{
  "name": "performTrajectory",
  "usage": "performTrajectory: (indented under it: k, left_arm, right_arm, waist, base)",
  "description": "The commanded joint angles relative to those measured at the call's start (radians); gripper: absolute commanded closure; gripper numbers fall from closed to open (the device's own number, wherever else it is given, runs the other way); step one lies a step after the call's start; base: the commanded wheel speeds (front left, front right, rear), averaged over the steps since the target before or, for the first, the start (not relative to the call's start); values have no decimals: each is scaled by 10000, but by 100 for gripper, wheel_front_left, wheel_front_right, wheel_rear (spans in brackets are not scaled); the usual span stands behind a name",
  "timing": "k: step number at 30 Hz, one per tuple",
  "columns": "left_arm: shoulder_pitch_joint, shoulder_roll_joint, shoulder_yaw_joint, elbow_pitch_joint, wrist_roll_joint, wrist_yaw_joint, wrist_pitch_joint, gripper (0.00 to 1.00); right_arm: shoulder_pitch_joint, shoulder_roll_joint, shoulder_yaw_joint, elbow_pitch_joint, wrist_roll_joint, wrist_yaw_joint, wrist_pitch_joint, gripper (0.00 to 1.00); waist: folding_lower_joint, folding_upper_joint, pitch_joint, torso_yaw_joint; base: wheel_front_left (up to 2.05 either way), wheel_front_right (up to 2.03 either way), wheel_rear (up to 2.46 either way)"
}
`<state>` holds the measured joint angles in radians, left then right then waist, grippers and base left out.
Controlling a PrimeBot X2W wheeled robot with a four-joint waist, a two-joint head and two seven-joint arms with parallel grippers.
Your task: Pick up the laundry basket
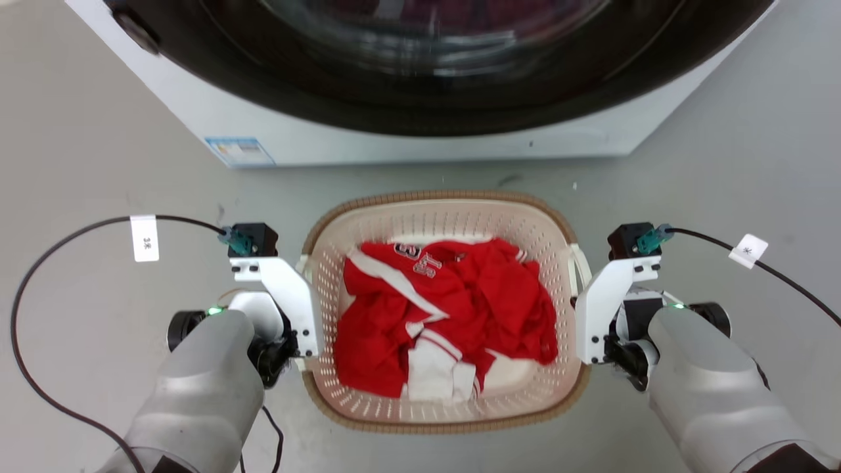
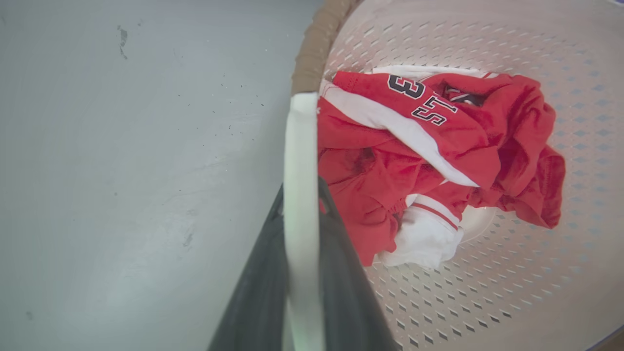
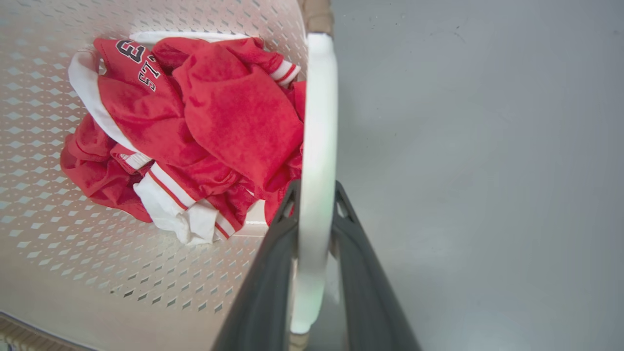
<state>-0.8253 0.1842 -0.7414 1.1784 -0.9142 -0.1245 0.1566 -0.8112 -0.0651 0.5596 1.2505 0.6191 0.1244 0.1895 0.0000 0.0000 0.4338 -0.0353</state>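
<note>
Since the washing machine (image 1: 420, 79) is the big thing at the back, start there. The laundry basket (image 1: 447, 195) is held up off the grey floor (image 1: 98, 131) right in front of it, between the two arms. As far as I can tell it has already left the ground. Red and white clothes (image 1: 447, 309) are bunched up inside. Grabbing part looks done tbh: the left gripper (image 2: 301, 195) has its fingers pinched onto the left handle (image 2: 300, 136), one each side. The right gripper (image 3: 316, 190) is clamped the same way on the right handle (image 3: 319, 97). So the actual lift is under way, and I'd guess both arms need to rise evenly or it'll tip.
</note>
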Motion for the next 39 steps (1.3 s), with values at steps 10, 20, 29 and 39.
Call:
performTrajectory:
  k: [10, 20, 29, 39]
  left_arm:
    - [473, -239, -435, -341, -944, -119, 1200, 100]
    - [667, -82, -743, -357, -1507, -119, 2144, 100]
    - [1047, -72, -1006, -135, -1842, -115, 2597, 100]
    - [1421, -66, -1284, 7, -2098, -109, 2720, 100]
  right_arm:
    - [265, 284, 329, 47, 678, 116, 1599, 100]
    - [455, 281, 311, 199, 1191, 116, 3011, 100]
    - [860, 260, 304, 311, 1407, 115, 4027, 100]
    - [1173, 247, 209, 357, 1393, 115, 4277, 100]
  waist:
    - [0, 0, -2330, 107]
    - [0, 0, -3393, 27]
    - [0, 0, -4265, 4]
    - [0, 0, -4573, 46]
  base:
    - [0, 0, 0]
    - [0, 0, 0]
    - [0, 0, 0]
    - [0, 0, 0]
